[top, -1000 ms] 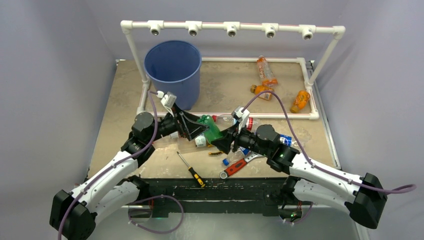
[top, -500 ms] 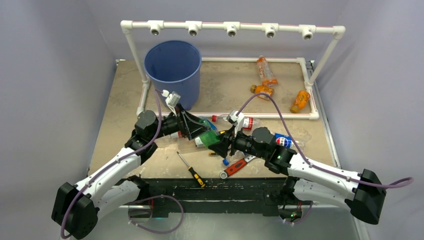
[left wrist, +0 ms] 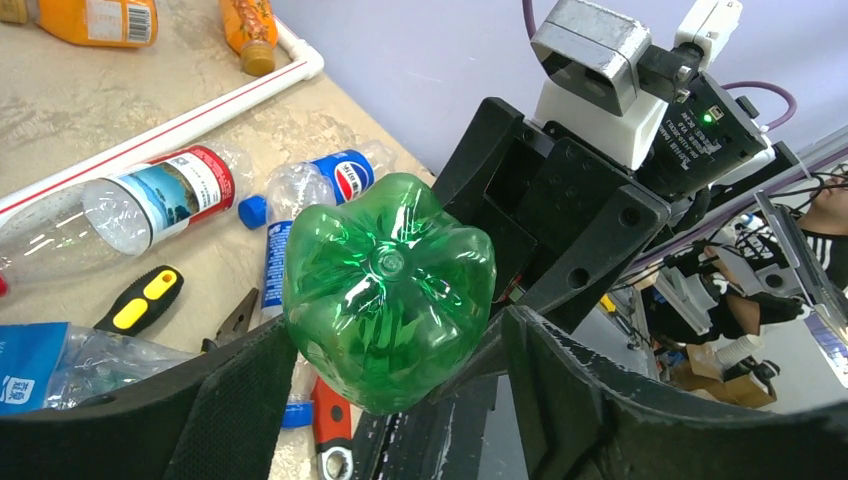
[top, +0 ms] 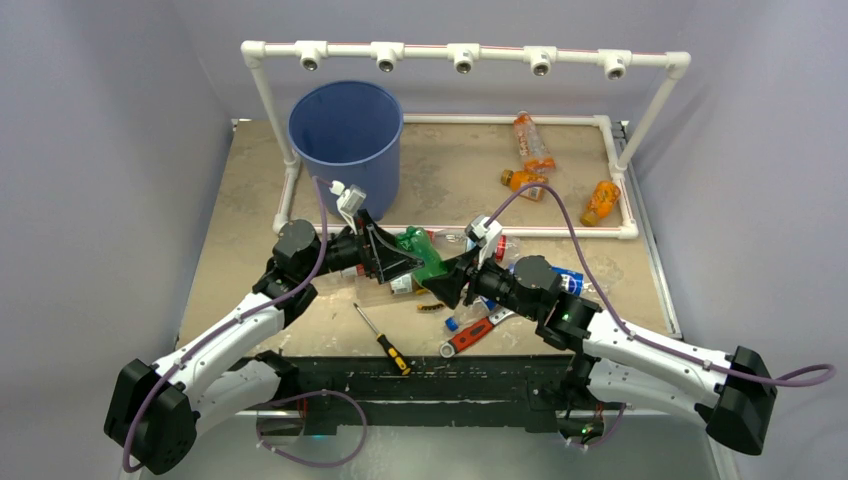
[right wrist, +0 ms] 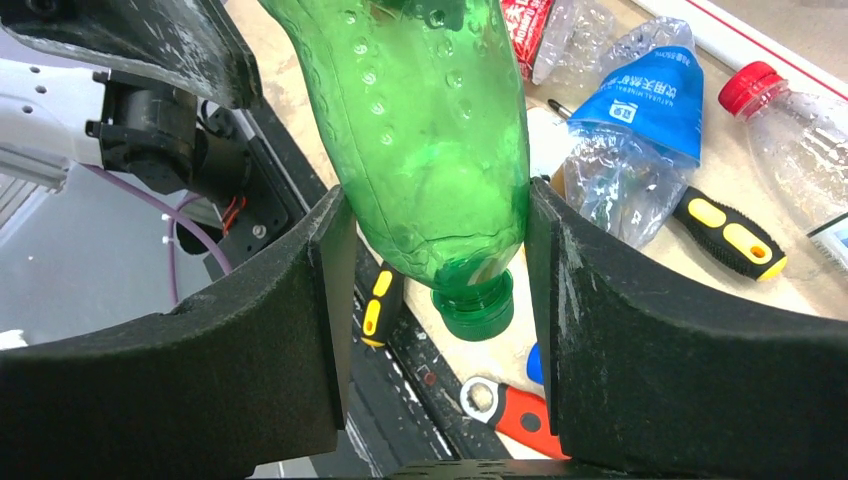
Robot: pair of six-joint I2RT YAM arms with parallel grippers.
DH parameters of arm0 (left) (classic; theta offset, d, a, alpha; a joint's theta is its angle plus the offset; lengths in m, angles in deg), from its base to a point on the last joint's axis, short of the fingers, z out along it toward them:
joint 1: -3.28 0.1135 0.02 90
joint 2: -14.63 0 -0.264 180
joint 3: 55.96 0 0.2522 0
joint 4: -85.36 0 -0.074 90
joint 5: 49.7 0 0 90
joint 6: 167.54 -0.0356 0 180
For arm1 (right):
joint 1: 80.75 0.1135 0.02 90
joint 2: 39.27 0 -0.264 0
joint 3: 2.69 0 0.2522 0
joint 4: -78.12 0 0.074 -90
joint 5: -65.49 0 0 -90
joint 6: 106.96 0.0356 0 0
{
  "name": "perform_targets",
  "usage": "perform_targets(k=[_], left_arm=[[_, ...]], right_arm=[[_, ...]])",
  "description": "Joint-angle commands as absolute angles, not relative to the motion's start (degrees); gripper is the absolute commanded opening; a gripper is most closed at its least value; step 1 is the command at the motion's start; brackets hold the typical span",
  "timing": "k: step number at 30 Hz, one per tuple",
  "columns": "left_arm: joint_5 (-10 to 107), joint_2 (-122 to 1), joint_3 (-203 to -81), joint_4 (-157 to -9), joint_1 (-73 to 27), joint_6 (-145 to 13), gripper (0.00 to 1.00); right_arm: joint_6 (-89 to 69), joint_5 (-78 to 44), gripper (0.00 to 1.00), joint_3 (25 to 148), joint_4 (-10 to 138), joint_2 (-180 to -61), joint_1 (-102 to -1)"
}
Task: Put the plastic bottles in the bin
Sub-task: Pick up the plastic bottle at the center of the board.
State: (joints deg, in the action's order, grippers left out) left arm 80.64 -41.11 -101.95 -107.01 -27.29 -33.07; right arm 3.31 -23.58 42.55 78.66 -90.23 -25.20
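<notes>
A green bottle [top: 425,255] hangs above the table between both grippers. My right gripper [top: 447,280] is shut on its body, cap end towards the wrist; in the right wrist view both pads touch the green bottle [right wrist: 430,150] at the right gripper [right wrist: 435,200]. My left gripper [top: 400,258] is open around its base; in the left wrist view the base [left wrist: 390,290] fills the left gripper [left wrist: 395,335], with a thin gap at the right finger. The blue bin [top: 345,130] stands at the back left. Orange bottles [top: 533,140] lie at the back right.
Clear bottles [top: 497,245] and a blue-labelled one [top: 570,282] lie under the grippers. A screwdriver [top: 380,338], red wrench [top: 468,335] and pliers [top: 432,305] lie near the front edge. The white pipe frame [top: 460,55] surrounds the back of the table.
The right gripper dipped left and down with the green bottle, then came back up and right. The left gripper edged right, closer round the bottle's base.
</notes>
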Motion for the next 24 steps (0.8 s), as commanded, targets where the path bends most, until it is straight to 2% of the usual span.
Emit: perform_targets(k=[1, 3, 6, 9, 16, 19, 20, 23, 24], left_arm=[[81.7, -40.3, -102.3, -109.7, -27.7, -32.8, 0.7], [81.7, -40.3, -102.2, -109.7, -27.9, -32.8, 0.68], [81.5, -40.4, -102.2, -109.7, -27.9, -32.6, 0.74], [81.3, -40.3, -102.2, -109.7, -28.0, -32.7, 0.74], [81.9, -40.0, -101.8, -111.0, -28.2, -32.6, 0.45], [81.9, -39.8, -101.7, -111.2, -28.2, -32.6, 0.36], [82.0, -39.7, -101.7, -111.2, -28.2, -32.5, 0.34], [81.6, -38.9, -101.6, -111.6, -28.1, -32.8, 0.31], [80.8, -38.3, -101.4, -111.6, -28.1, -33.2, 0.3]], right_arm=[[2.8, -24.6, 0.42, 44.6, 80.8, -89.9, -25.1], [2.8, -22.8, 0.42, 44.6, 80.9, -90.4, -25.1], [2.6, -21.1, 0.43, 44.7, 81.1, -91.0, -25.0], [2.6, -20.9, 0.43, 44.6, 81.1, -91.2, -24.9], [2.6, -21.4, 0.43, 44.7, 80.8, -90.9, -24.7], [2.7, -21.2, 0.45, 44.9, 80.4, -90.7, -24.7], [2.8, -21.1, 0.49, 45.1, 80.2, -90.6, -24.7], [3.7, -22.1, 0.77, 45.7, 78.7, -89.6, -24.7], [4.3, -22.6, 0.83, 45.8, 78.4, -88.8, -24.7]])
